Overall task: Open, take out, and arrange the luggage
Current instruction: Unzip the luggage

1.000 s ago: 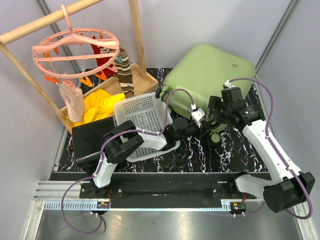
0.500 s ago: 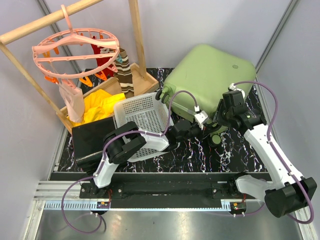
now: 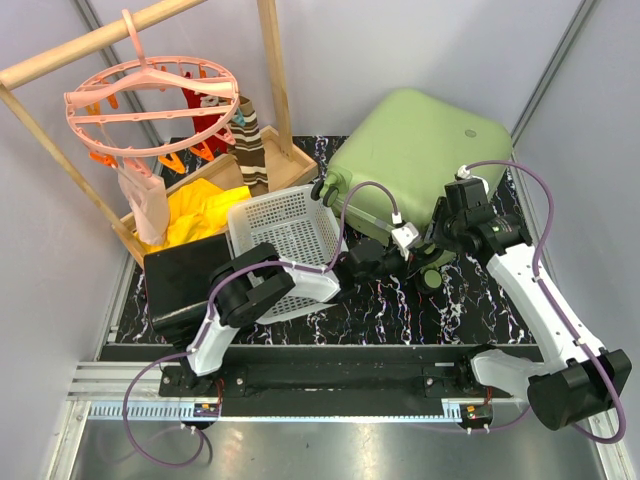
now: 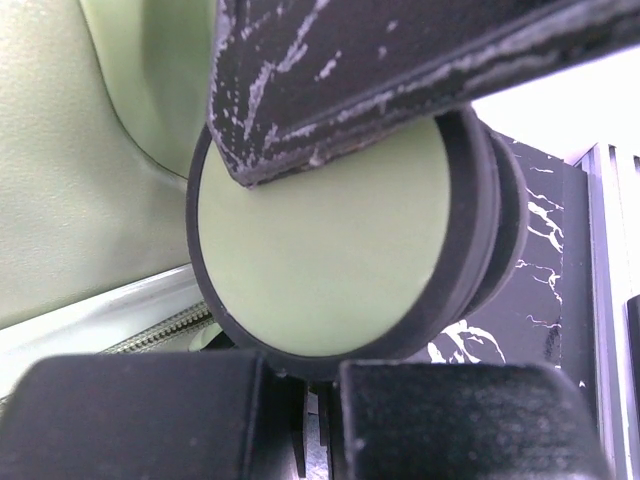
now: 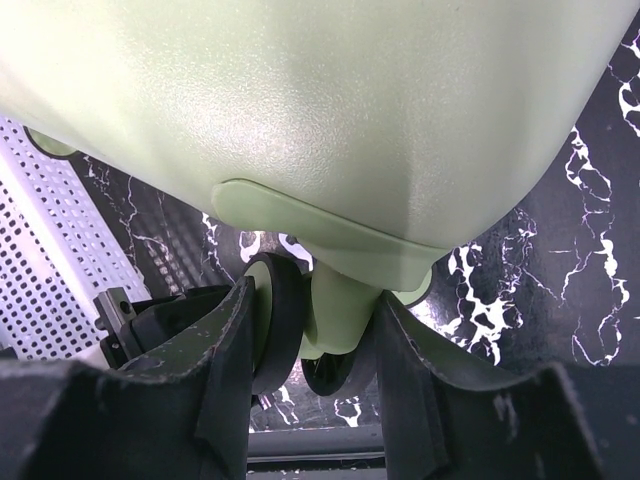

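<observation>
Green hard-shell luggage (image 3: 420, 150): closed, lying at rear right of black marbled table (image 3: 450, 310), just beside white basket (image 3: 285, 235). Right gripper (image 5: 312, 310): half-closed, fingers clamped on either side of near caster wheel (image 5: 275, 320). Left gripper (image 4: 300, 400): fully closed, empty, close beside same wheel.

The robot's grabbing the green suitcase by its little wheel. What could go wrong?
The right gripper pinches only a wheel of the luggage; wheels turn, so it might slip off. The left gripper crowds the same wheel, so the two might bump. Dragging could shove the white basket.
</observation>
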### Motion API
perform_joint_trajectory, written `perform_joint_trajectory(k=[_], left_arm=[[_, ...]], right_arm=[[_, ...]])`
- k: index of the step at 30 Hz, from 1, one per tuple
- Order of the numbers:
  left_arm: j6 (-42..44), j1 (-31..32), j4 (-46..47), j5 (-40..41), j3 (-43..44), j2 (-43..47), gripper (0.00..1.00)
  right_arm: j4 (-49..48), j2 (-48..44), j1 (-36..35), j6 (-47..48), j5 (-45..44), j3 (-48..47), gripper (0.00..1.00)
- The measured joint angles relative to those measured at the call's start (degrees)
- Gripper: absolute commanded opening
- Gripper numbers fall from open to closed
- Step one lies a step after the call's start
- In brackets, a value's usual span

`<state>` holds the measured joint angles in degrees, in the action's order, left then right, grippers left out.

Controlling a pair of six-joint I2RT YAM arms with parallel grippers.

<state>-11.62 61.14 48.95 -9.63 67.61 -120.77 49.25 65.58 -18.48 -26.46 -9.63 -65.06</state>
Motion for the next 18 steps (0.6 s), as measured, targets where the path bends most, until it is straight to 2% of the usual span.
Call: perform_joint_trajectory(k=[2,5,6,8,9,10,12,13,18], left_arm=[[0.0,0.0,0.0,0.0,0.2,-0.2,0.00],[0.0,0.1,0.0,0.0,0.2,-0.2,0.00],[0.0,0.1,0.0,0.1,0.2,-0.2,0.09],[0.4,0.2,0.0,0.3,0.2,-0.2,0.30],[0.7,0.3,0.0,0.4,0.2,-0.2,0.56],[-0.2,0.7,0.4,0.2,-0.1,0.1,0.63],[0.5,1.5,0.2,-0.6,-1.0,1.6,0.73],[1.3,2.2,-0.1,-0.8,-1.3,2.5,0.79],[5.1,6.7,-2.5,-2.0,-4.9,9.9,0.89]], right_arm=[[0.0,0.0,0.0,0.2,0.0,0.0,0.11],[0.0,0.0,0.0,0.3,0.0,0.0,0.25],[0.0,-0.1,0.0,0.3,0.0,0.0,0.36],[0.0,-0.1,0.0,0.2,-0.2,0.0,0.43],[0.0,-0.2,0.0,0.3,-0.2,0.0,0.46],[0.0,-0.3,0.0,0.5,-0.2,0.0,0.52],[-0.1,-0.7,0.0,0.5,-0.2,0.0,0.60],[-0.2,-0.7,0.0,0.6,-0.2,0.0,0.67],[-0.3,-2.9,-0.7,1.2,1.4,-1.2,0.80]])
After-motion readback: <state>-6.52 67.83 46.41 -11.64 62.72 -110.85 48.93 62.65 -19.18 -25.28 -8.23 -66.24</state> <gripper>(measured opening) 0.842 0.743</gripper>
